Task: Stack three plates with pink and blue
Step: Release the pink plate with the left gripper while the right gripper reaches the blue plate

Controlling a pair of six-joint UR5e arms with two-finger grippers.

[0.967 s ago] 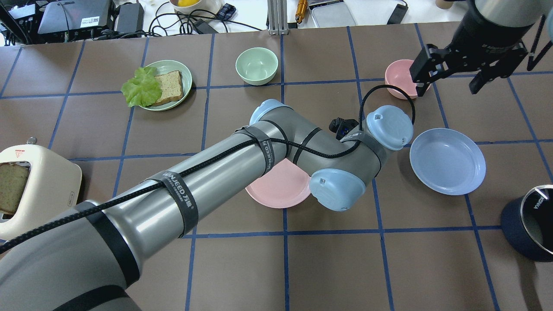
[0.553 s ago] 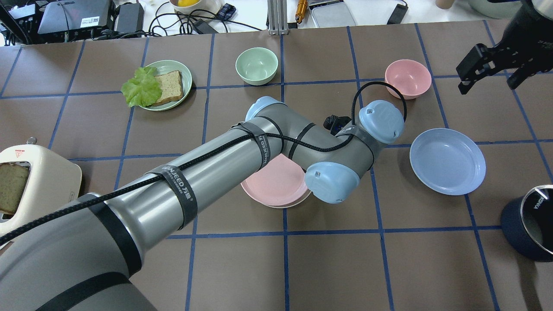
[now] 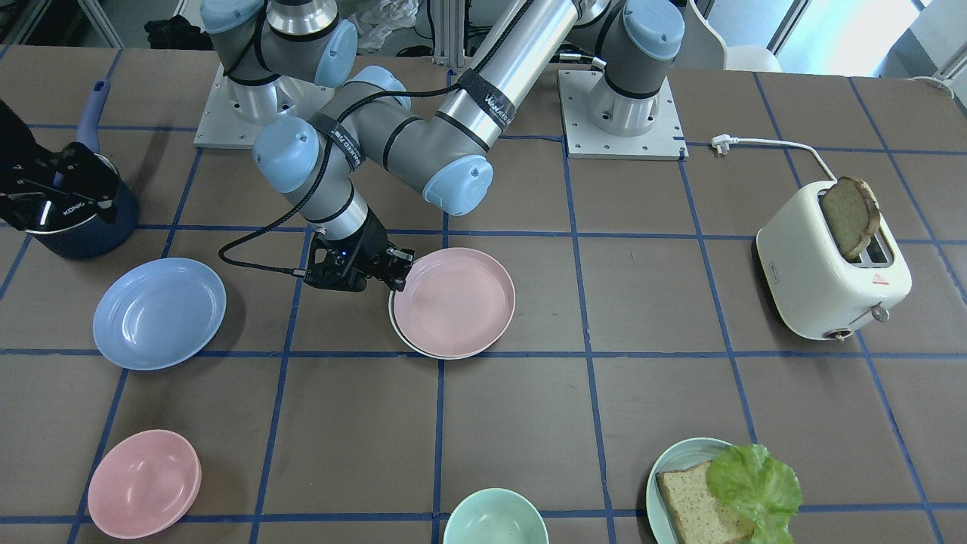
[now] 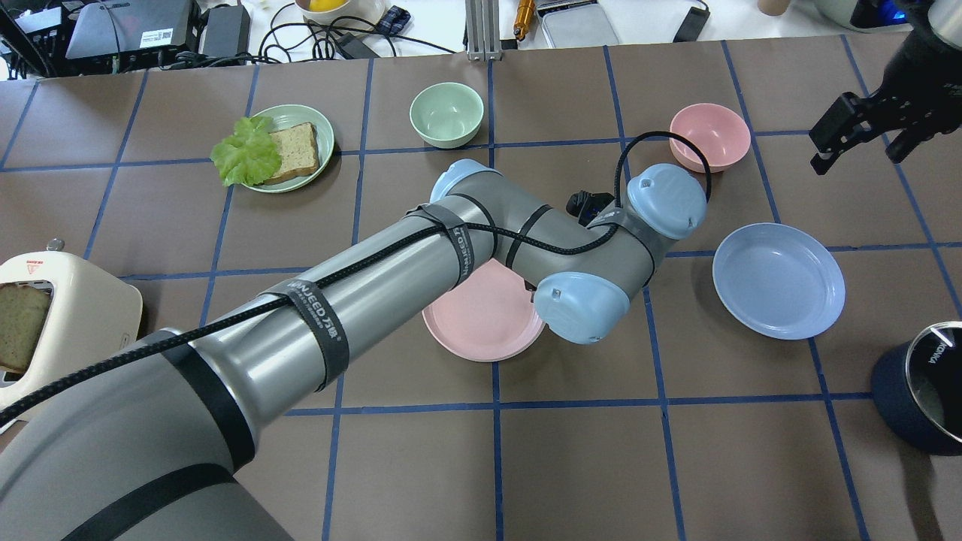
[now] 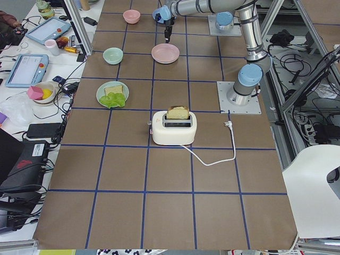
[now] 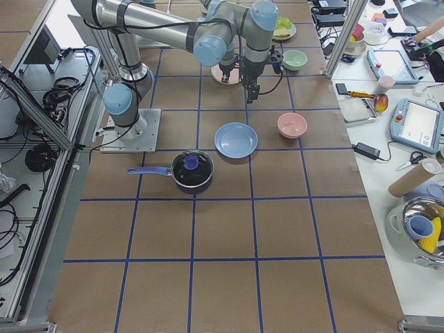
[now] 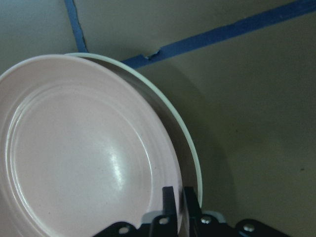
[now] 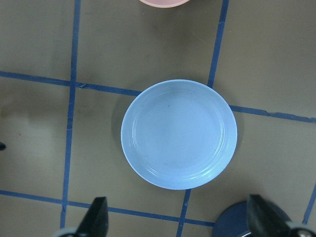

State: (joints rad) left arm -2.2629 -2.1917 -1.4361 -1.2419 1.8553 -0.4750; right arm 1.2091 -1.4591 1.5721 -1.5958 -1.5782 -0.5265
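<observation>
pink plate (image 3: 457,301): mid-table, sat over white plate (image 7: 183,143), offset a bit (couldn't tell if fully seated).
white plate: flat on table (image 3: 604,423) under the pink one; only a thin crescent of rim showed, at 3 o'clock of pink in L wrist cam.
L gripper (image 7: 177,197): fingers opening at pink plate's rim, letting go of it; grip spot at plate's 10 o'clock in front cam.
blue plate (image 8: 178,134): alone on table, well apart from the pink/white pair, at their 9 o'clock in front cam.
R gripper (image 4: 863,149): fingers spread wide, gripping nothing, raised above table; at 1 o'clock of blue plate in overhead cam, plate centred in R wrist cam.
pink bowl (image 3: 143,483): at 6 o'clock of blue plate in front cam, apart from it.
pot (image 3: 83,234): dark blue, at 11 o'clock of blue plate in front cam, near it.
toaster (image 3: 823,272): bread slice in slot, at 3 o'clock of pink plate, well apart.
</observation>
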